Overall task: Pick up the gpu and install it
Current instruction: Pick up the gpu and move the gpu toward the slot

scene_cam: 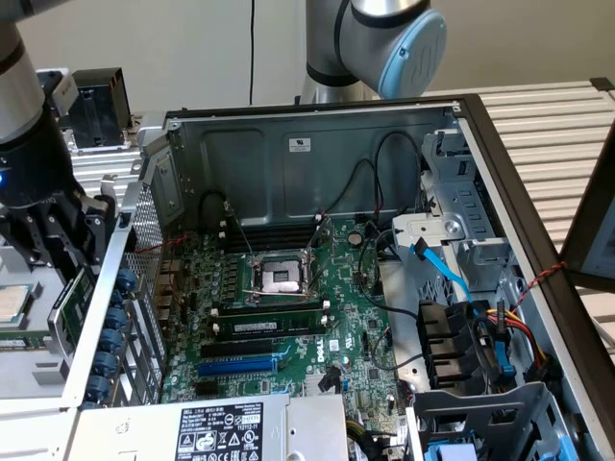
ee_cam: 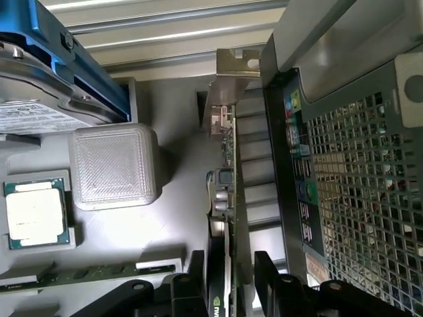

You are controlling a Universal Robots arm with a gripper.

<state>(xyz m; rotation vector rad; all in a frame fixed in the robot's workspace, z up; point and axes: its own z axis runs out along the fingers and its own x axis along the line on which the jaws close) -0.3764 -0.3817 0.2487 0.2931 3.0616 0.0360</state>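
Grey tray (ee_cam: 173, 221) beside one open case (ee_cam: 344, 198) holds one gpu (ee_cam: 228, 152) on edge, two fingers (ee_cam: 266, 272) spread open astride it.

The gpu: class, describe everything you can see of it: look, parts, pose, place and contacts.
The gpu stands on edge and is seen edge-on: a thin green board with a silver metal bracket at one end, silver connectors, and a black shroud with a green logo. It sits on the grey tray outside the case, beside its rear ports. The gripper straddles it, jaws open; contact is unclear.
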